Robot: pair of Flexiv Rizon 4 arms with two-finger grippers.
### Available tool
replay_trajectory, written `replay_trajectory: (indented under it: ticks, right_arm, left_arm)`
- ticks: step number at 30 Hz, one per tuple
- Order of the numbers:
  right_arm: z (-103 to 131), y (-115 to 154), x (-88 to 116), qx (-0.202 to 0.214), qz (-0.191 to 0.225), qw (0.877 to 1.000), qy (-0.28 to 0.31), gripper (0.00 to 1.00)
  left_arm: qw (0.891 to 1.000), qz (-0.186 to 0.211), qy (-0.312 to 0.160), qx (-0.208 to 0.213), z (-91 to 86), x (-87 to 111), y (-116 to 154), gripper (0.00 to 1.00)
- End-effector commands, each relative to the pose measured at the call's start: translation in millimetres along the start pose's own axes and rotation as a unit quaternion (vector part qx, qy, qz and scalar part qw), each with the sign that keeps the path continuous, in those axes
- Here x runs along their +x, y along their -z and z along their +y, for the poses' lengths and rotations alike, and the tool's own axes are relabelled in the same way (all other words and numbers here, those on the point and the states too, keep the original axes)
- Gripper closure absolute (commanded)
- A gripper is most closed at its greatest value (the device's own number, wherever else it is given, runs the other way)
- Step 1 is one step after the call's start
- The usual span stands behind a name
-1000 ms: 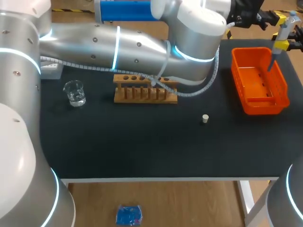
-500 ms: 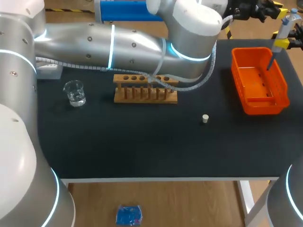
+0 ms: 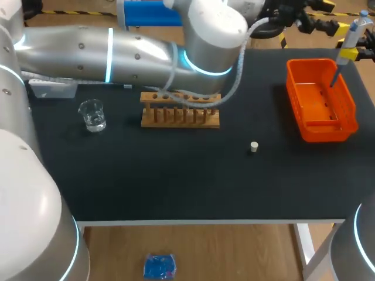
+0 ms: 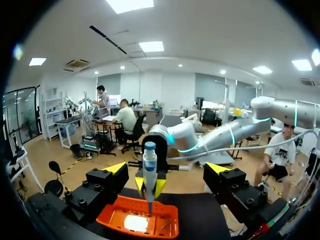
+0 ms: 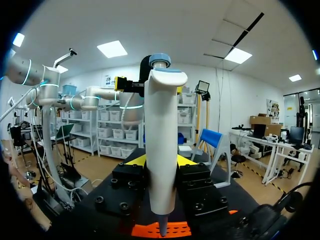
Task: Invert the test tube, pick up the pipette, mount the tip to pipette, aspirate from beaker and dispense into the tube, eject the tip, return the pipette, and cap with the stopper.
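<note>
A white pipette (image 3: 350, 36) with a blue cap stands upright over the far edge of the orange bin (image 3: 321, 126), with my right gripper (image 3: 350, 54) shut on its body. In the right wrist view the pipette (image 5: 162, 150) fills the gap between that gripper's (image 5: 161, 161) fingers, its bare nozzle pointing down at the bin (image 5: 175, 230). My left gripper (image 3: 321, 24) hangs open to the left of the pipette, apart from it. From the left wrist view its (image 4: 167, 170) fingers stand wide, with the pipette (image 4: 149, 170) ahead. The stopper (image 3: 254, 147) lies on the mat.
A wooden tube rack (image 3: 180, 109) stands at mid-table under my left arm, whose cable hangs over it. The glass beaker (image 3: 92, 115) with clear liquid is at the left. The table's front half holds only the stopper.
My left gripper has gone from shut to open and drawn back leftward from the pipette's top. The right gripper and pipette have stayed put.
</note>
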State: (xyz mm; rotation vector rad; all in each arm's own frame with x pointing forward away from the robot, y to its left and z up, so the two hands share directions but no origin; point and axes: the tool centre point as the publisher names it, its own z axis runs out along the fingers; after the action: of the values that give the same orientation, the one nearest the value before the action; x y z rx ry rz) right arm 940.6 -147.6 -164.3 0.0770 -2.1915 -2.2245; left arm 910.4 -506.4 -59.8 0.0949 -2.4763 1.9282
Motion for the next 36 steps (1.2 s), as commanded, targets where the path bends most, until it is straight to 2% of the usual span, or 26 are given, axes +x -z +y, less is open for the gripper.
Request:
replay_trajectory:
  ticks: [1, 6, 15, 20, 28, 32, 36]
  right_arm:
    - [0, 1, -1, 0.001, 0.002, 1.000, 0.000, 1.00]
    - [0, 1, -1, 0.001, 0.002, 1.000, 0.000, 1.00]
    - [0, 1, -1, 0.001, 0.002, 1.000, 0.000, 1.00]
    - [0, 1, -1, 0.001, 0.002, 1.000, 0.000, 1.00]
    - [0, 1, -1, 0.001, 0.002, 1.000, 0.000, 1.00]
    - [0, 1, -1, 0.001, 0.002, 1.000, 0.000, 1.00]
    - [0, 1, -1, 0.001, 0.002, 1.000, 0.000, 1.00]
  left_arm:
    - [1.000, -0.007, 0.005, -0.021, 14.4, 17.2, 49, 0.00]
    - [1.000, -0.019, 0.003, -0.014, 36.7, 38.6, 78, 0.00]
    - [1.000, -0.018, 0.003, 0.011, 73.0, 67.3, 106, 0.00]
    - [0.999, -0.008, 0.006, 0.045, 98.4, 76.9, 118, 0.00]
    - [0.996, -0.016, 0.011, 0.088, 134.8, 91.6, 136, 0.00]
    - [0.994, -0.015, 0.010, 0.111, 147.0, 97.3, 142, 0.00]
    - [0.992, -0.019, 0.005, 0.125, 151.6, 101.1, 150, 0.00]
